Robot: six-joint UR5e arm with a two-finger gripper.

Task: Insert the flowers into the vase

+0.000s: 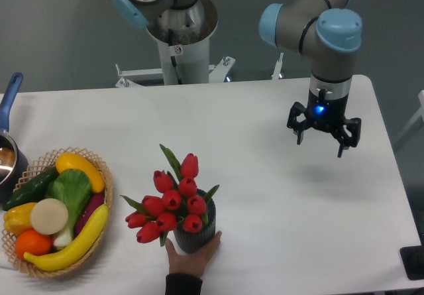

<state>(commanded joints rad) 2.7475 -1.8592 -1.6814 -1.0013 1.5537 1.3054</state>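
1. Black and two-fingered, the end effector (323,140) hung above the right part of the white counter (265,195), its fingers spread apart and holding nothing, with a blue light glowing on the wrist just above it.
2. Grey arm links with pale blue joint caps rose from the end effector toward the top edge of the view, and the arm's grey base column (177,36) stood behind the far edge of the counter.
3. Well apart from the end effector, toward the front left of centre, the dark grey ribbed vase (194,236) stood upright on the counter.
4. The red tulips (173,202) sat in the vase, their stems down inside it and their heads and green leaves fanning up and to the left over the rim.
5. A person's hand (191,254) reached in from the bottom edge and cupped the lower front of the vase, touching it.
6. At the left, a woven basket (106,189) held a yellow banana, a cucumber, an orange, a yellow pepper and other vegetables.
7. Just behind the basket, at the left edge, a pot with a blue handle (10,93) was only partly in view.
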